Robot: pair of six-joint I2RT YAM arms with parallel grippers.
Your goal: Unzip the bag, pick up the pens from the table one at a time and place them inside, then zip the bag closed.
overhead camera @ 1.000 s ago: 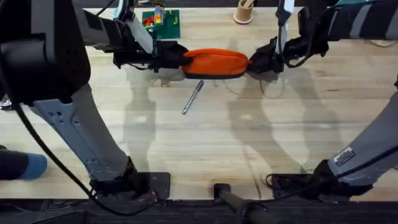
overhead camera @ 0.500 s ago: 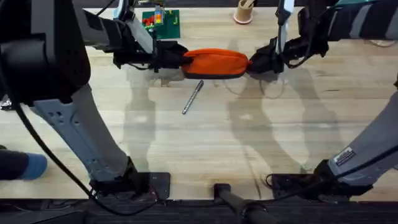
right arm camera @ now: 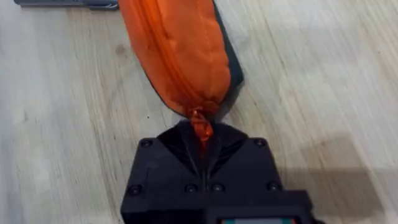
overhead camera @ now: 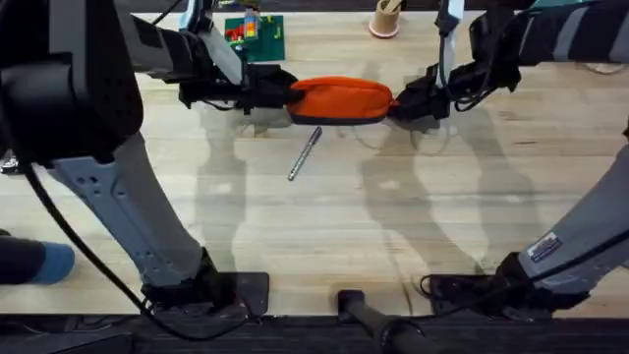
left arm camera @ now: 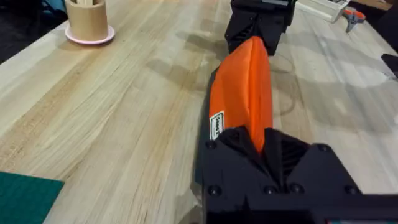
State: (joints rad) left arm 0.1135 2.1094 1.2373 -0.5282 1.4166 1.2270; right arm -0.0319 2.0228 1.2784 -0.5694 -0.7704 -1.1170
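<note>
The orange bag (overhead camera: pixel 339 99) lies on the table (overhead camera: pixel 393 216) at the far middle, stretched between both grippers, its zipper line running closed along the top (right arm camera: pixel 180 56). My left gripper (overhead camera: pixel 283 96) is shut on the bag's left end (left arm camera: pixel 258 140). My right gripper (overhead camera: pixel 398 101) is shut on the small orange zipper tab (right arm camera: pixel 199 127) at the bag's right end. A silver-grey pen (overhead camera: pixel 305 154) lies loose on the wood just in front of the bag, apart from it. The right gripper (left arm camera: pixel 258 25) also appears beyond the bag's far end in the left wrist view.
A green mat (overhead camera: pixel 256 37) with small coloured pieces sits behind the left gripper. A wooden cup on a pink coaster (overhead camera: pixel 384 20) stands at the back edge. Broad bare wood spreads between the pen and the arm bases.
Nothing has clearly moved. Both grippers keep their hold on the bag's ends and the pen lies where it was.
</note>
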